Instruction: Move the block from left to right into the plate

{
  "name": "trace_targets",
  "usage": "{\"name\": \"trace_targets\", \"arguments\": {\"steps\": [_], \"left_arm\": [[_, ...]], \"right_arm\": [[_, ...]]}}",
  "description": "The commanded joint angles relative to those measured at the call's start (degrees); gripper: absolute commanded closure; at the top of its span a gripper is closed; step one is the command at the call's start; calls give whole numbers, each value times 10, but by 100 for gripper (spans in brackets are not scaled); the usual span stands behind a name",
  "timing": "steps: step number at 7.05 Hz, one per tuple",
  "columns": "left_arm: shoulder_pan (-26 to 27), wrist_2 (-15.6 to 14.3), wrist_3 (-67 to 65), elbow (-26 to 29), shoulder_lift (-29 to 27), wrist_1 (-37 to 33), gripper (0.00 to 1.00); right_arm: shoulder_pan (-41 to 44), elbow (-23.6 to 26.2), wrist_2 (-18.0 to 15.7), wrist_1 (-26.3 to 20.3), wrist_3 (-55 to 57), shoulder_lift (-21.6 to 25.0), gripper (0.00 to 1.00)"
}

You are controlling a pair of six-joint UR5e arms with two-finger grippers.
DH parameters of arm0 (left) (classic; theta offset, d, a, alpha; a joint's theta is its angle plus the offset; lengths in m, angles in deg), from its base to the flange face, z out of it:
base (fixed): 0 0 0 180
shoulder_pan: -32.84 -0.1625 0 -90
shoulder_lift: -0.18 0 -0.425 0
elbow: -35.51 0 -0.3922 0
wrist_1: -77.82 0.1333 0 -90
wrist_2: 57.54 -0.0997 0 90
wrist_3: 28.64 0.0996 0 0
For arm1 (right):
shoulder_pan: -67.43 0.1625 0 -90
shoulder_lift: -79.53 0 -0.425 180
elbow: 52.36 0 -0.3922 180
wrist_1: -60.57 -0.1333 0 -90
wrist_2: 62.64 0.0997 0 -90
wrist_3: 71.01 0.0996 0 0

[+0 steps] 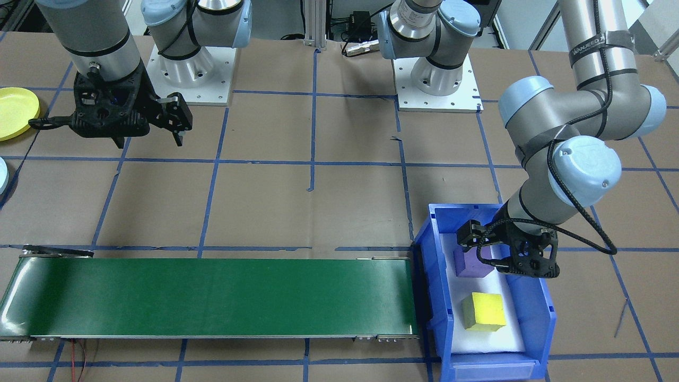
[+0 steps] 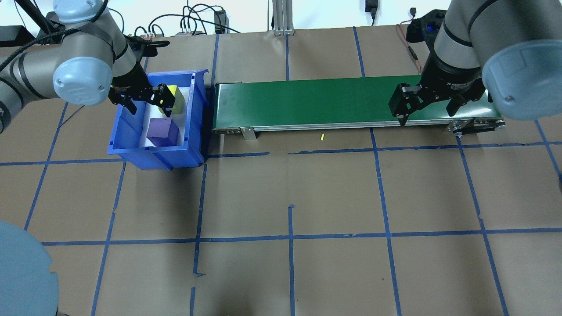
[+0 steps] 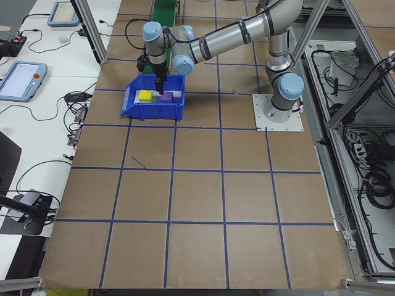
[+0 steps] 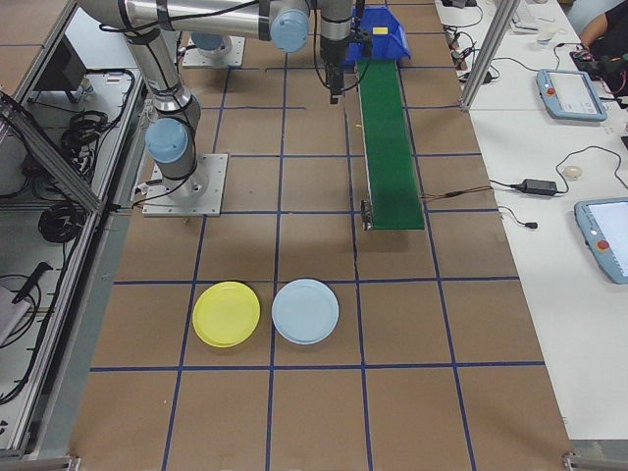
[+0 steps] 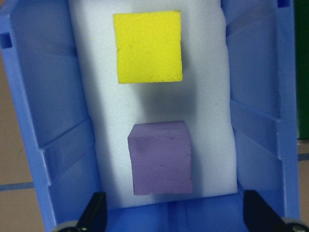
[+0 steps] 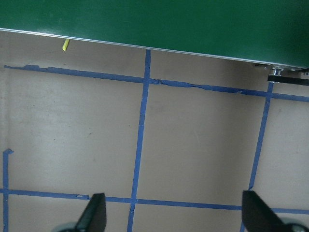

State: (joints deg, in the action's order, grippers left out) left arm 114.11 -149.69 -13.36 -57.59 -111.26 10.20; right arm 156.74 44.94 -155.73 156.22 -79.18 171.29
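- A green conveyor belt (image 1: 212, 297) runs along the table's far side from the robot, one end butting against a blue bin (image 1: 536, 313) on the robot's left.
- The bin's raised blue walls surround both foam cubes; a white foam liner (image 5: 212, 145) covers its floor.
- On the liner lie a purple block (image 5: 161, 157) and a yellow block (image 5: 148, 47), lined up along the bin's length and apart from each other, with bare liner between them.
- The left gripper (image 5: 174, 220) hangs above the bin, well clear of the purple block, its fingers spread wide to either side and holding nothing.
- The right gripper (image 6: 174, 212) hovers over bare brown table near the belt's other end, fingers also spread and empty; blue tape lines (image 6: 140, 145) cross the table below it.
- A small yellow scrap (image 2: 322, 137) lies on the table just beside the belt's edge.
- The yellow plate (image 4: 227, 314) sits on the table on the robot's right, well apart from the bin, touching or nearly touching a pale blue plate (image 4: 305, 311); both carry nothing.
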Motion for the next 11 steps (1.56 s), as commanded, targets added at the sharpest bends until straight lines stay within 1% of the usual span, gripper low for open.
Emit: {"name": "trace_targets", "arguments": {"steps": [1, 3, 4, 5, 6, 7, 8, 9, 10, 11], "left_arm": [[-2, 1, 2, -11, -26, 17, 1], [-2, 0, -1, -27, -33, 28, 11], [-2, 0, -3, -29, -40, 28, 25], [-2, -4, -16, -26, -40, 28, 43], [-2, -5, -14, -15, -38, 27, 61], [-2, -5, -18, -2, -23, 21, 67], [-1, -5, -22, 28, 1, -20, 67], [-1, -5, -22, 70, 21, -82, 67], [6, -4, -24, 97, 35, -120, 67], [26, 2, -61, 108, 46, -128, 67]], "right_arm": [[2, -2, 12, 1, -6, 0, 0], [3, -4, 17, 2, -4, 1, 0], [3, 0, 15, 20, -7, -1, 0], [3, 2, 12, 25, -7, -2, 0], [3, 3, 16, 25, -4, -2, 0], [-1, -1, 16, 26, -7, -3, 0], [-4, 3, 19, 37, -1, -3, 0], [-17, 4, 14, 53, -8, -4, 0], [-32, 8, 19, 53, -4, -6, 0], [-35, 10, 31, 53, -1, -7, 0]]}}
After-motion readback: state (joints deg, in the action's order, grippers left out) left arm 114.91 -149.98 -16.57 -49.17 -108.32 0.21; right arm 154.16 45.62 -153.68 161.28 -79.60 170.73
